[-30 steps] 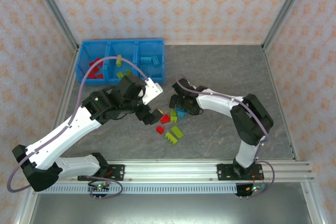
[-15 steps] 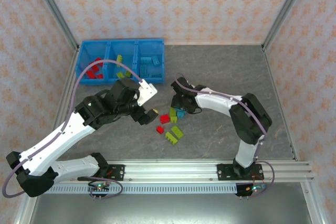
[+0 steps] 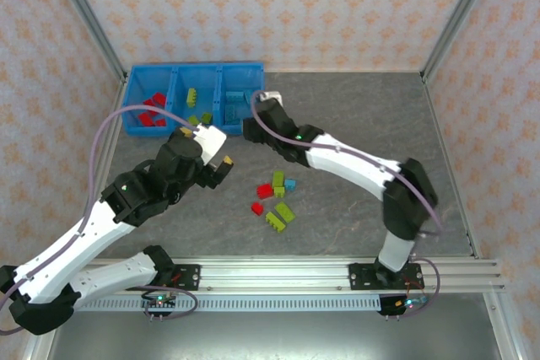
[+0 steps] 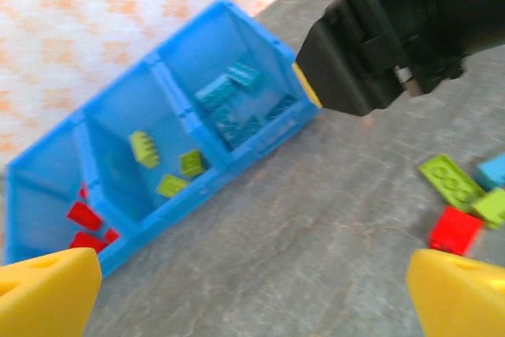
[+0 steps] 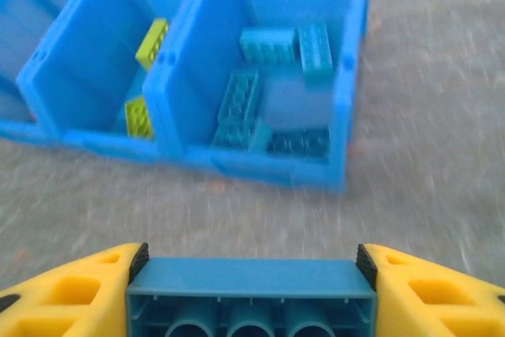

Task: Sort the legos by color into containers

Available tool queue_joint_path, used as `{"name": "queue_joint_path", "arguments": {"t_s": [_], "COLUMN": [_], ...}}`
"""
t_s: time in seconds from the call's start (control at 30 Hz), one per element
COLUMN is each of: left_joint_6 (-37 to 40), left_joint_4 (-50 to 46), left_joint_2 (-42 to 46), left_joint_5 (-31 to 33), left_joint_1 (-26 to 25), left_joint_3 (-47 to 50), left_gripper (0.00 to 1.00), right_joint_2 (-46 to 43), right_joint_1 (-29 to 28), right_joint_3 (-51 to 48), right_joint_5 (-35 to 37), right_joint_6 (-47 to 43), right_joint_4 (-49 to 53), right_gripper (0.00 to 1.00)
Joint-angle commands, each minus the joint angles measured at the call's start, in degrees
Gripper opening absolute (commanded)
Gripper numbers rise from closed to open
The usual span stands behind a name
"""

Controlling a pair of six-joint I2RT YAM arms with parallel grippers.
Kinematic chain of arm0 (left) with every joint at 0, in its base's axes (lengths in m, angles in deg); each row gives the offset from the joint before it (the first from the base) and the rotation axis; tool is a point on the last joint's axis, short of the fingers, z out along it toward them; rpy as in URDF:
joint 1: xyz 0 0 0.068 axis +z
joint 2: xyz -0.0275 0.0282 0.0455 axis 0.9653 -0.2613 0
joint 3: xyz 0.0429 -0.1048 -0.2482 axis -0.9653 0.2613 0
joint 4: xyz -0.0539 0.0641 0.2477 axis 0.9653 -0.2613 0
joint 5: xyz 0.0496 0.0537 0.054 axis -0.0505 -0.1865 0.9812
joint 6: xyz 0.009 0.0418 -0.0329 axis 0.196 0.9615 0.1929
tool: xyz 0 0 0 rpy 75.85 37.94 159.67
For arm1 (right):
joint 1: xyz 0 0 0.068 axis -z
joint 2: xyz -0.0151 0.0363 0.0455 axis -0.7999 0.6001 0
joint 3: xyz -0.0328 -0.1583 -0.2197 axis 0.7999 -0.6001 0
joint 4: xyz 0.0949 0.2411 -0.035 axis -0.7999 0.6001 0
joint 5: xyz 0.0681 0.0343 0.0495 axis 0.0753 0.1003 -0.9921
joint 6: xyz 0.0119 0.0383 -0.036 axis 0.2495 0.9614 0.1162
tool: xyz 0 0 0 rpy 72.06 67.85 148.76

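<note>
Sorting looks well along. In the blue bin (image 3: pixel 152 67), reds fill the left compartment, greens the middle, light blues the right. The right fingers (image 5: pixel 71 290) pinch a light blue brick (image 5: pixel 251 299) just in front of the bin's right compartment, not yet dropped in. About six loose bricks (image 3: pixel 264 191) remain on the counter (image 3: pixel 380 124) in front of the bin. The left fingers (image 4: pixel 47 290) hang in front of the bin too, spread wide and empty.
</note>
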Motion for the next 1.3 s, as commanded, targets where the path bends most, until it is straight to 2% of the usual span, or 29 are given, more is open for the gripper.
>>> {"name": "queue_joint_path", "arguments": {"t_s": [0.0, 0.13, 0.23, 0.27, 0.37, 0.5, 0.63, 0.83, 0.93, 1.07, 1.17, 1.27], "left_joint_6": [0.1, 0.61, 0.31, 0.13, 0.21, 0.12, -0.21, -2.96, -9.62, -22.01, -30.77, -38.84], "left_joint_4": [3.99, 4.29, 4.75, 4.99, 5.67, 5.64, 5.75, 5.09, 3.06, -0.94, -2.52, -0.02], "left_joint_2": [1.14, 1.23, 1.64, 1.81, 2.1, 1.45, 1.14, 0.9, -0.2, -5.89, -11.45, -16.45], "left_joint_5": [9.4, 11.22, 10.58, 10.35, 10.15, 10.19, 9.72, 7.13, 3.73, -5.38, -11.54, -16.21], "left_joint_1": [-0.34, -0.26, -0.14, -0.17, 0.0, 0.26, 0.45, 1.76, 1.8, 1.86, 1.87, 1.77], "left_joint_3": [1.54, 1.94, 2.29, 2.45, 3.08, 3.05, 3.16, 1.73, -1.72, -4.82, -4.46, -1.89], "left_gripper": [1.0, 1.0, 1.0, 1.0, 1.0, 1.0, 1.0, 1.0, 1.0, 1.0, 1.0, 1.0], "right_joint_2": [10.49, 23.01, 30.56, 32.52, 35.31, 32.88, 24.55, 2.67, -10.03, -26.22, -36.86, -44.58], "right_joint_1": [0.24, 0.26, 0.61, 0.86, 1.32, 1.3, 1.27, 1.27, 1.23, 1.23, 1.23, 1.23], "right_joint_3": [11.03, 27.26, 36.77, 39.82, 45.47, 45.19, 37.95, 15.33, 4.1, -8.71, -16.64, -22.51], "right_joint_5": [6.52, 11.67, 14.87, 15.44, 16.09, 15.58, 14.6, 11.46, 5.36, -3.81, -8.4, -11.74], "right_joint_6": [-13.1, -18.5, -20.5, -20.76, -21.11, -21.31, -19.62, -15.41, -13.25, -8.95, -4.41, -0.32], "right_joint_4": [-1.73, 3.37, 6.02, 7.41, 11.21, 12.79, 12.6, 9.12, 10.49, 14.82, 18.65, 21.63], "right_gripper": [0.57, 0.59, 0.66, 0.71, 0.79, 0.85, 0.85, 0.86, 0.87, 0.91, 0.93, 0.95]}}
